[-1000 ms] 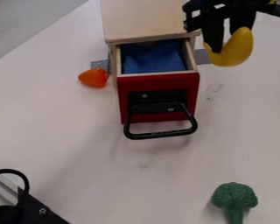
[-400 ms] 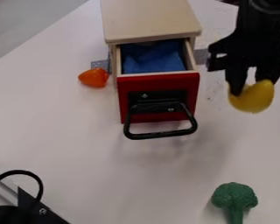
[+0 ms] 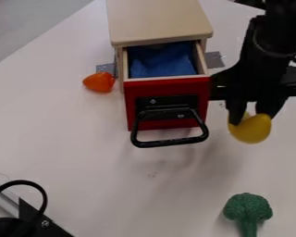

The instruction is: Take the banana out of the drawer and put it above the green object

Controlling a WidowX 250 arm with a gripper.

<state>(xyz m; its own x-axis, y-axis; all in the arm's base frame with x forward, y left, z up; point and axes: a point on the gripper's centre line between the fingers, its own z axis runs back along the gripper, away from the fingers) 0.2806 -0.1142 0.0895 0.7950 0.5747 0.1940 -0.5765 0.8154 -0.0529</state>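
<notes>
Taking clock directions from the middle of the view, we are seeing the black robot arm (image 3: 277,41) coming in from one o'clock. Its black two-finger tool (image 3: 252,119) is pointing down at three o'clock, its fingers closed around a smooth yellow plastic banana (image 3: 250,130). The banana is hanging just below the fingertips, outside the drawer and well apart from the green toy broccoli (image 3: 247,208). We are finding that broccoli lying on the pale bench (image 3: 83,148) at five o'clock, its stem running off the lower edge.

At twelve o'clock we are looking at a small light-wood cabinet (image 3: 158,21). Its red-fronted wooden drawer (image 3: 157,125) is standing open towards six o'clock, with a black looped handle (image 3: 172,142) sticking out in front and a crumpled blue cloth (image 3: 157,62) lying inside. A rounded orange toy piece (image 3: 100,82) is resting beside the cabinet at ten o'clock, near a grey patch (image 3: 106,68). At seven o'clock, a black angular fixture (image 3: 40,224) is occupying the corner.
</notes>
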